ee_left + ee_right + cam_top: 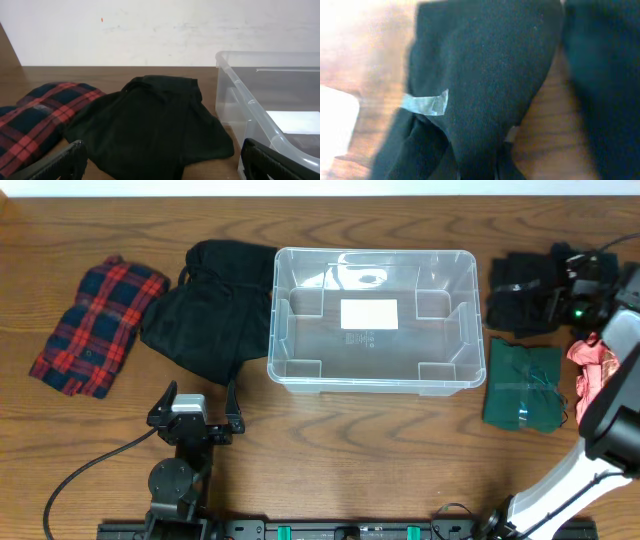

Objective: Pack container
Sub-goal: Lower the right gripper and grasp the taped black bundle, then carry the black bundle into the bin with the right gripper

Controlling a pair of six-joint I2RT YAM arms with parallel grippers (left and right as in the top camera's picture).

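Note:
The container [372, 253], a clear plastic bin with a white label on its bottom, stands empty mid-table; its near corner [248, 104] shows in the left wrist view. My right gripper [552, 298] is at the far right, down on a pile of black garments [518, 292]. Its jaws [477, 172] are shut on a fold of that black cloth [485, 75], which fills the right wrist view. My left gripper [196, 412] hovers open near the front edge, with its fingers [70, 161] wide apart and nothing between them, facing a black garment [150, 125].
A red plaid shirt [95, 325] lies at the far left, beside the black garment [215, 300] next to the bin. Right of the bin lie a folded dark green cloth [525, 385] and a pink-red cloth [588, 365]. A cable [90, 470] trails from the left arm's wrist.

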